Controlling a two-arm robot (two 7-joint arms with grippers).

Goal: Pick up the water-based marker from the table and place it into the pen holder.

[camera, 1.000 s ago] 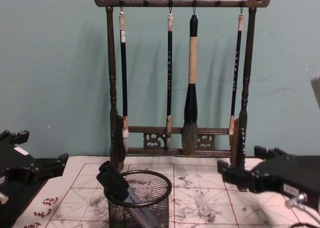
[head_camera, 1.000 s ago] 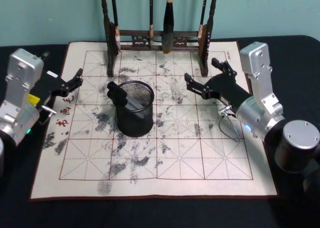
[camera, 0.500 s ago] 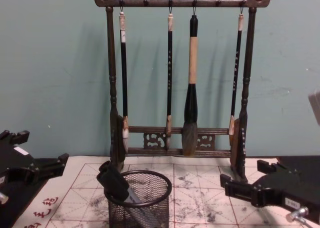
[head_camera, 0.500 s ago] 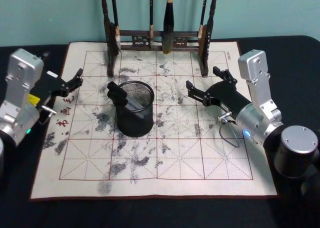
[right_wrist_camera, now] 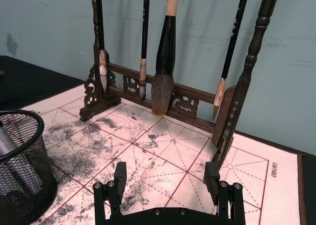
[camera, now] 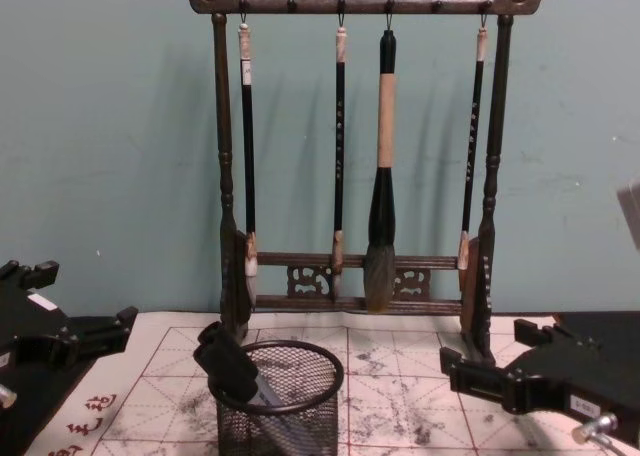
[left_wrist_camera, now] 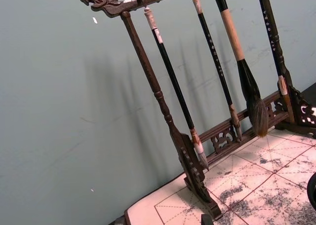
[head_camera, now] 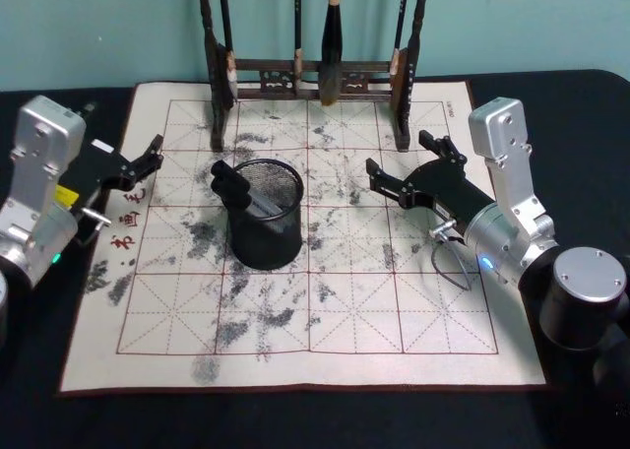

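Observation:
The pen holder [head_camera: 267, 216] is a black wire-mesh cup standing on the ink-stained grid mat. The water-based marker [head_camera: 232, 187] leans inside it, black cap poking over the left rim. The chest view shows the same: marker [camera: 229, 361] in pen holder [camera: 281, 401]. My right gripper [head_camera: 399, 155] is open and empty, hovering right of the cup and well apart from it; it also appears in the chest view [camera: 483, 345] and its wrist view [right_wrist_camera: 166, 178], with the pen holder [right_wrist_camera: 22, 178] off to one side. My left gripper [head_camera: 149, 158] is open, parked at the mat's left edge.
A tall dark wooden brush rack [head_camera: 313, 75] with several hanging brushes stands at the back of the mat [head_camera: 345, 311], close behind my right gripper. Black tabletop [head_camera: 571, 104] surrounds the mat. The left wrist view faces the brush rack [left_wrist_camera: 187, 156] and the teal wall.
My right gripper drew back to the right and lower, away from the pen holder, then held still. The marker, cup and left arm have not moved.

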